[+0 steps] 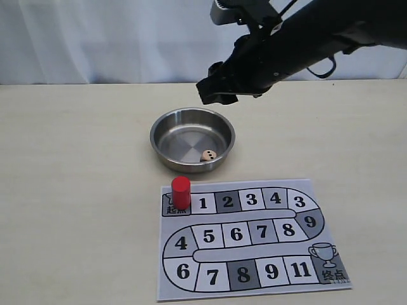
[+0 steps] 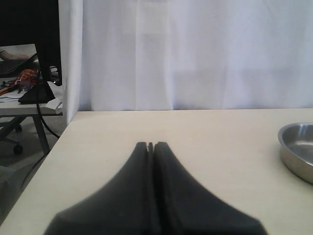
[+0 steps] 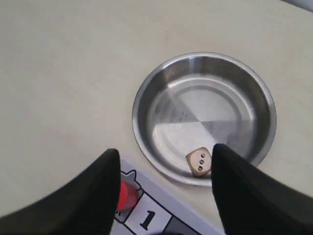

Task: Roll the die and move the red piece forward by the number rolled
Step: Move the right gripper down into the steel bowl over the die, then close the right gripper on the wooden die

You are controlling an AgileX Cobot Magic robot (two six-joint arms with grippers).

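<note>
Exterior view: shows the right gripper up in the air over the far rim of the bowl, well above the table
Right jaws: wide apart, holding nothing
Left gripper: high over the table, away from the game, jaws pressed together with nothing between
Die: lying inside the bowl, close to the wall on the board side; three black dots on the face turned up to the right wrist camera, so most likely a three
Red piece: standing straight on the start square of the board, just beside square 1, near the bowl but not touching
Step, by guess: die not yet rolled, piece not yet moved
First worry: knocking the peg over, from a pinch set off to one side
Second worry: peg slipping out of the jaws, from that smooth round side
Third worry: landing on the wrong square, from misreading the dots or trusting printed numbers, not in plain order after 4
Fourth worry: bumping the bowl or dragging the thin paper, from coming down too low
Die look: small pale wood-colour cube, soft corners
Red piece look: plain round peg, glossy, taller than the die
Bowl look: round, shallow, shiny steel
Board look: flat paper sheet, grey and white squares on a winding track, cup picture at the end
</note>
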